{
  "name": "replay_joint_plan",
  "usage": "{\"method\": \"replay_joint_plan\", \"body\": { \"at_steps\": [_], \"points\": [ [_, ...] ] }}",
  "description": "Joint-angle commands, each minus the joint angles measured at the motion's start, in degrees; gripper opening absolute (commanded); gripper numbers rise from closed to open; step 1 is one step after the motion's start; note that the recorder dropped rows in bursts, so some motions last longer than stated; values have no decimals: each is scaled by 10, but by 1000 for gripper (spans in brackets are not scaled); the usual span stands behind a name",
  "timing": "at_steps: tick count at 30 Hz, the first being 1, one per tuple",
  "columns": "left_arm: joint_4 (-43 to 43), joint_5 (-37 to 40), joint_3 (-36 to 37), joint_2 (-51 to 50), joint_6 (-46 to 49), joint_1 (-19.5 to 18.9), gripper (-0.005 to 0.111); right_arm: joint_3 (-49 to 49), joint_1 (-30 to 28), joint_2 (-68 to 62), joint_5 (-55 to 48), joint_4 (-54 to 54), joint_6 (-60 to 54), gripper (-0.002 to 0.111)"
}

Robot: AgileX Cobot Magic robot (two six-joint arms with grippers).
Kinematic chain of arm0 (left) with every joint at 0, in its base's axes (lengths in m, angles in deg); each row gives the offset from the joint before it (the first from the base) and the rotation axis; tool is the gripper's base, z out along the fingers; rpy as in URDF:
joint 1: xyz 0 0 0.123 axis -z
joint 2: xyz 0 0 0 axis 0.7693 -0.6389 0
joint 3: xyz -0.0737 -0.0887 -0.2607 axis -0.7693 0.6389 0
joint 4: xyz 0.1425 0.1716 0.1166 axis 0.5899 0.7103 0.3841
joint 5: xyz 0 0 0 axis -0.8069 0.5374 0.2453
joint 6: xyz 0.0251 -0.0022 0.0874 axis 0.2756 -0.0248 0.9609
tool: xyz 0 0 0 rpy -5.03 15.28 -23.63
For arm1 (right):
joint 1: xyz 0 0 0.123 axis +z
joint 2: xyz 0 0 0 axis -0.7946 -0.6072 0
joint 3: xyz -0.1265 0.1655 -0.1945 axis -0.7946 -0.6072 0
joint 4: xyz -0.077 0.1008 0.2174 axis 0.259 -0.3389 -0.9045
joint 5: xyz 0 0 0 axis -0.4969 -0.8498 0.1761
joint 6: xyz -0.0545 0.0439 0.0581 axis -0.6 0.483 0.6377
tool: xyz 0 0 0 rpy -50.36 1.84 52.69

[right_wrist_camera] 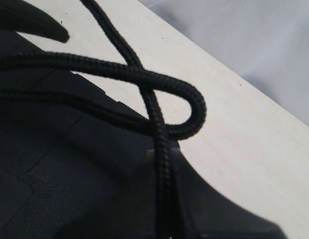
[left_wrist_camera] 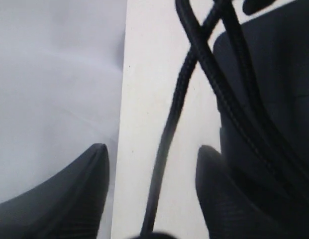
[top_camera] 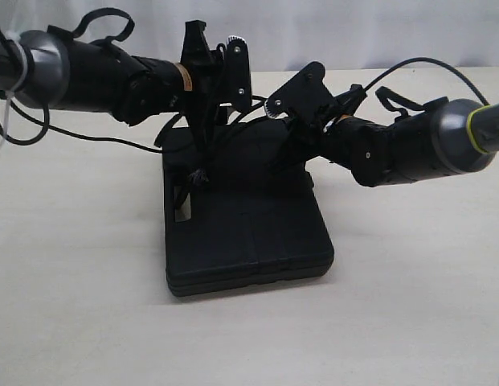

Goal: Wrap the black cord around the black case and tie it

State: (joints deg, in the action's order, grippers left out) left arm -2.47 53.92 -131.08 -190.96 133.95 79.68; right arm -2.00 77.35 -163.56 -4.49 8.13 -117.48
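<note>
My left gripper point(left_wrist_camera: 152, 191) is spread wide and grips nothing; the black cord point(left_wrist_camera: 180, 99) runs loose between its fingers, over the rear left corner of the black case point(top_camera: 249, 229). The cord is thin, braided and matte, and two strands cross just off the case's edge. The case lies flat on the table point(top_camera: 410, 314), handle slot on its left side. My right gripper point(right_wrist_camera: 163, 199) is clamped on the cord beside a tight loop.
</note>
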Motion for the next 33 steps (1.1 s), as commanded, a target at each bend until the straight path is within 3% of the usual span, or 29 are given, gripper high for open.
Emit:
{"method": "replay_joint_plan", "body": {
  "at_steps": [1,6,8,20,29,33],
  "points": [
    [-2,-52,3,-23,-19,-2,49,-1,0,6,5,8,3,4],
    [-2,-60,3,-42,-10,-2,8,-1,0,6,5,8,3,4],
    [-2,-60,3,-42,-10,-2,0,-1,0,6,5,8,3,4],
    [-38,-52,3,-15,-10,-2,0,-1,14,6,3,67,-1,6],
    [-61,-7,3,24,-16,-2,0,-1,13,10,-5,64,-16,53],
    [-103,-4,3,35,-16,-2,0,-1,12,35,-34,-1,-77,60]
  ]
}}
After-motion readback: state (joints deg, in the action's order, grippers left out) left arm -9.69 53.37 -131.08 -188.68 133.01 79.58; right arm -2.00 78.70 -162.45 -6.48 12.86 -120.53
